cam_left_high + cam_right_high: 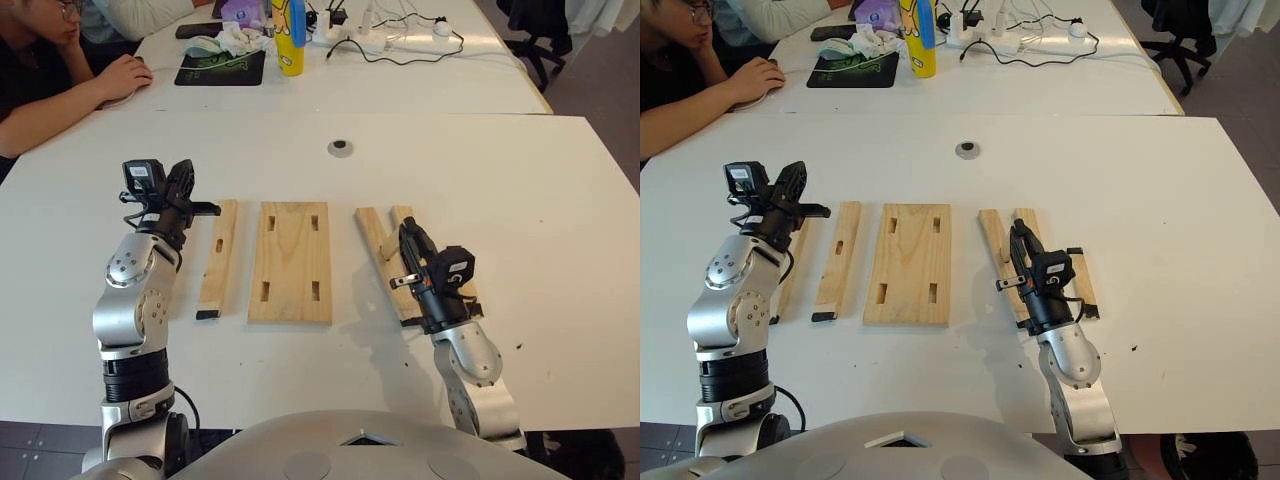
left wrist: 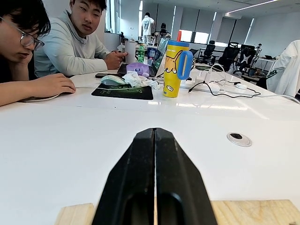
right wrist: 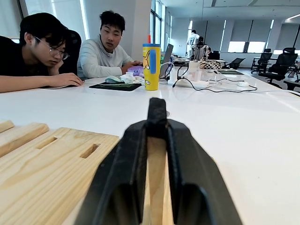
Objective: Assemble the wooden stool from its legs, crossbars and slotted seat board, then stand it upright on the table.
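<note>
Left tool (image 1: 208, 209), clenched, hangs left of the slotted seat board (image 1: 290, 262); right tool (image 1: 405, 229), clenched, lies over wooden bars (image 1: 371, 232) right of it.

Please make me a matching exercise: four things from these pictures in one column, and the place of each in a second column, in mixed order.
Things
1. seat board
2. left hand
3. right hand
4. yellow cup

Places
a. on the far table, beside the black mat
b. over the wooden pieces right of the board
c. lying flat, in the middle of the parts
d. by the far end of the narrow plank left of the board

Pairs: 1-c; 2-d; 3-b; 4-a
</note>
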`<state>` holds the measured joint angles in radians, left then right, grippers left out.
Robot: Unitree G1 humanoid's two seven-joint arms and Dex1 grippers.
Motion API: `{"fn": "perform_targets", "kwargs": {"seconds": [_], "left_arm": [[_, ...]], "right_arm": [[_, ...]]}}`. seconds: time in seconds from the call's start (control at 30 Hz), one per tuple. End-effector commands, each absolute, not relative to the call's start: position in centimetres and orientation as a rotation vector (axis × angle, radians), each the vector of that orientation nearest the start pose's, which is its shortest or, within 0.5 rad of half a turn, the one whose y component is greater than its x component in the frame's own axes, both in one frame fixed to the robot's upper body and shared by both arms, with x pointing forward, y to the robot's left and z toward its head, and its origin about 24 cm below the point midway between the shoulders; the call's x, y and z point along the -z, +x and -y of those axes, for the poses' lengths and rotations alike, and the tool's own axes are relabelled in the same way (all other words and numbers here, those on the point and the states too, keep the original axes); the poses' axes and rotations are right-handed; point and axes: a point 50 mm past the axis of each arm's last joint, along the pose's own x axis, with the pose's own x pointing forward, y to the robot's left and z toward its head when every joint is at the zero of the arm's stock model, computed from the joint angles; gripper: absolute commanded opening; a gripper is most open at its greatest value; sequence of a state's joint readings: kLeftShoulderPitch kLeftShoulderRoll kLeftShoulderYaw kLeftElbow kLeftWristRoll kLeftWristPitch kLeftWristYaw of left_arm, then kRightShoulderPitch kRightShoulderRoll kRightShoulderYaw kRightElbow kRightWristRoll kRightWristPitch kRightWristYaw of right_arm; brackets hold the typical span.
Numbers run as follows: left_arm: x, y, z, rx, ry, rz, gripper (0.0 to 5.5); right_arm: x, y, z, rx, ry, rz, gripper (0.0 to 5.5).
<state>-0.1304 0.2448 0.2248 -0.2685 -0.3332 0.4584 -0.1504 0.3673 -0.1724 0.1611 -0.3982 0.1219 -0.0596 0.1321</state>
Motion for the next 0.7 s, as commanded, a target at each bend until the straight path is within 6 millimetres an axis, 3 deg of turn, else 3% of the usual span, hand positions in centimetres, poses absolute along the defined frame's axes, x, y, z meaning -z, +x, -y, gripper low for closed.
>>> {"fn": "perform_targets", "kwargs": {"seconds": [0.03,0.3,0.53,0.7], "left_arm": [[-11.4,27.3,-21.2,0.074,-0.086,0.002,0.0],[-11.4,27.5,-21.1,0.047,-0.106,0.029,0.0],[-11.2,27.4,-20.9,0.023,-0.123,0.045,0.0],[-11.1,27.4,-20.7,0.015,-0.132,0.051,0.0]], "right_arm": [[-2.7,17.6,14.7,-0.244,-0.038,-0.181,0.43],[-5.3,20.1,14.7,-0.265,-0.03,-0.085,0.43],[-9.3,22.6,14.2,-0.296,0.015,0.03,1.67],[-13.0,24.0,13.4,-0.325,0.045,0.126,1.78]]}}
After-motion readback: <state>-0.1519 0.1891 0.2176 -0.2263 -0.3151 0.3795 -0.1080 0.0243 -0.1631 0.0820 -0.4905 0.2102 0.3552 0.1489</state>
